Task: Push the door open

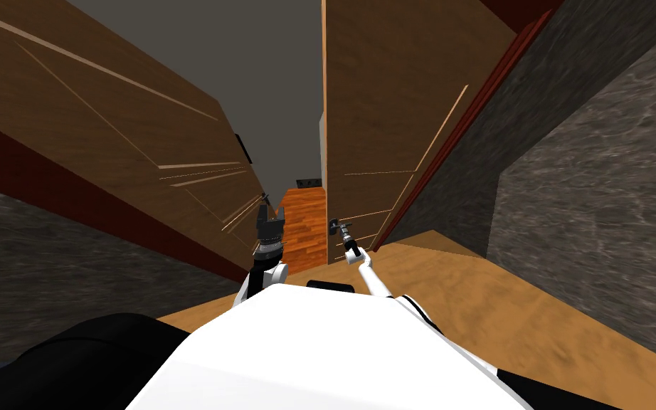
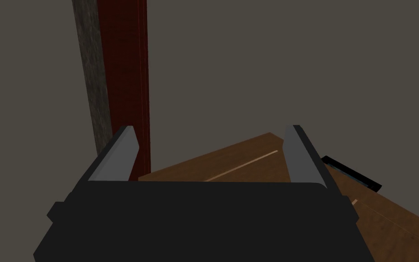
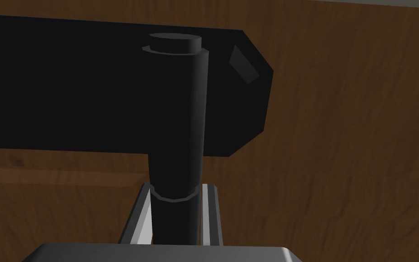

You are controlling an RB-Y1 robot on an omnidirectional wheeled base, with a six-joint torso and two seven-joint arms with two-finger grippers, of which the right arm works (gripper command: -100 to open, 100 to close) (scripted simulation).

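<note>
- The brown wooden door (image 1: pixel 376 128) stands just ahead of the robot, right of the middle, its edge turned toward a narrow gap.
- The right gripper (image 3: pixel 175 188) is pinching the door's dark round handle (image 3: pixel 177 113), one finger pressed to each side, with a black plate behind it on the wood.
- The left gripper (image 2: pixel 211 128) is raised beside the gap with its fingers spread and nothing between them.
- Beyond it lie a second brown panel (image 1: pixel 106 121) and a dark red frame (image 2: pixel 129 68).
- Orange plank floor (image 1: pixel 305 228) shows through the gap.
</note>
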